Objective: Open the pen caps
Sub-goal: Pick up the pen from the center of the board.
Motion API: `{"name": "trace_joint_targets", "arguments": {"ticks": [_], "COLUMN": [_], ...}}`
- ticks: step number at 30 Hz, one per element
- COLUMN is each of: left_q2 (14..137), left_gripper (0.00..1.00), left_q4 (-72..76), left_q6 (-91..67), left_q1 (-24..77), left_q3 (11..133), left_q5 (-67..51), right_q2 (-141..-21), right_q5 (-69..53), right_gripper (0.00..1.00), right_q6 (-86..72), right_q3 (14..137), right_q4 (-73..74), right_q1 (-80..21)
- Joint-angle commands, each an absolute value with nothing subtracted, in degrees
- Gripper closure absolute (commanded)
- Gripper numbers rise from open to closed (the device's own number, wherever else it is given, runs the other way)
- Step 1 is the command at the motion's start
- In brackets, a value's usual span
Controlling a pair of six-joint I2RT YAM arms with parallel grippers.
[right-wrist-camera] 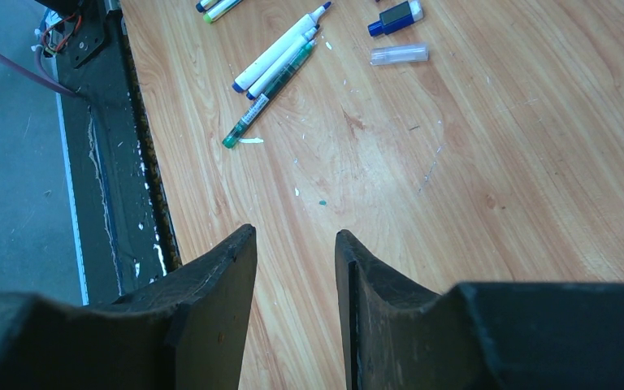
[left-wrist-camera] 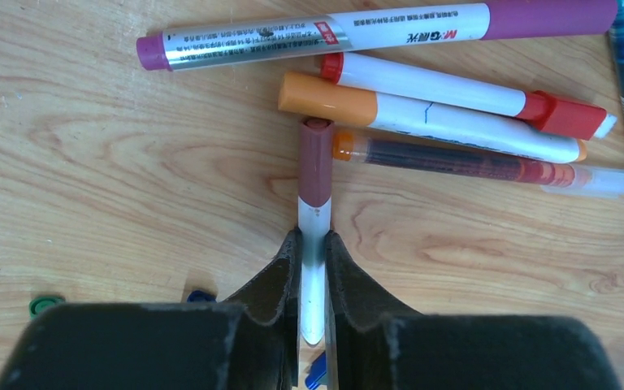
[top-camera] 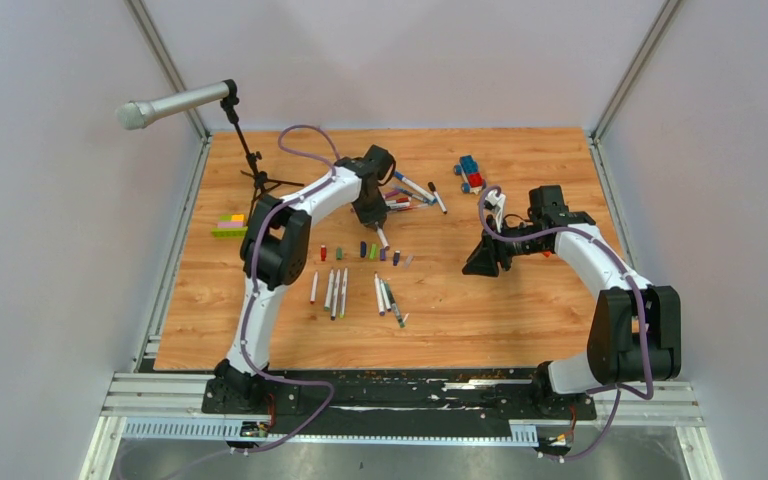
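My left gripper (left-wrist-camera: pixel 314 244) is shut on the white barrel of a pen (left-wrist-camera: pixel 314 219) whose maroon cap (left-wrist-camera: pixel 315 162) points at a pile of capped pens (left-wrist-camera: pixel 422 114). From above, the left gripper (top-camera: pixel 372 215) is at the near edge of that pile (top-camera: pixel 412 192). A row of loose pen caps (top-camera: pixel 360 252) lies in front of it, with uncapped pens (top-camera: pixel 355 292) nearer still. My right gripper (right-wrist-camera: pixel 294 236) is open and empty over bare wood, right of the pens (top-camera: pixel 480 258). Its view shows uncapped pens (right-wrist-camera: pixel 280 53), a blue cap (right-wrist-camera: pixel 396 16) and a clear cap (right-wrist-camera: pixel 399 54).
A microphone on a stand (top-camera: pixel 250 160) is at the back left, with a green-yellow brick bar (top-camera: pixel 228 227) beside it. A blue-and-red toy car (top-camera: pixel 470 173) sits at the back right. The table's near edge (right-wrist-camera: pixel 150 162) runs in front of my right gripper.
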State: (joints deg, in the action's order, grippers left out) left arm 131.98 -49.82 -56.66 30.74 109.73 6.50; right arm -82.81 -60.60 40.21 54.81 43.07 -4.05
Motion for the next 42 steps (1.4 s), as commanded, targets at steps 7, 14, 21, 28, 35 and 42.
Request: {"name": "trace_joint_targets", "arguments": {"ticks": [7,14,21,28,35,42], "left_q2": [116.4,110.7,105.7,104.3,105.5,107.0], "left_gripper": [1.0,1.0,1.0,1.0,1.0,1.0], "left_q4": [-23.2,-13.1,0.4,15.7,27.6,31.9], "left_q6": [-58.4,-59.5,-60.1,-62.8,-66.0,-67.6], "left_q1": [30.8,30.5,30.6,31.6,34.6,38.6], "left_q3": [90.7,82.5,72.5,63.7,60.3,60.3], "left_q5": [4.1,0.9,-4.5,-11.7,-14.8,-15.2], "right_q2": [-81.6,-81.8,-81.5,-83.2,-91.7,-95.9], "right_q5": [-63.5,-64.8,-67.5,-69.5,-67.1,-69.7], "right_gripper": [0.59,0.59,0.56,0.44,0.34,0.31], "right_q6": [41.9,41.9,36.8,18.3,7.1,3.2], "right_q3": [56.7,56.5,54.2,49.4,51.0,51.5], "right_q4": [43.1,43.0,37.7,18.3,11.1,8.6], "right_q1": [-4.5,-5.1,-7.0,-8.0,-8.1,-8.0]}}
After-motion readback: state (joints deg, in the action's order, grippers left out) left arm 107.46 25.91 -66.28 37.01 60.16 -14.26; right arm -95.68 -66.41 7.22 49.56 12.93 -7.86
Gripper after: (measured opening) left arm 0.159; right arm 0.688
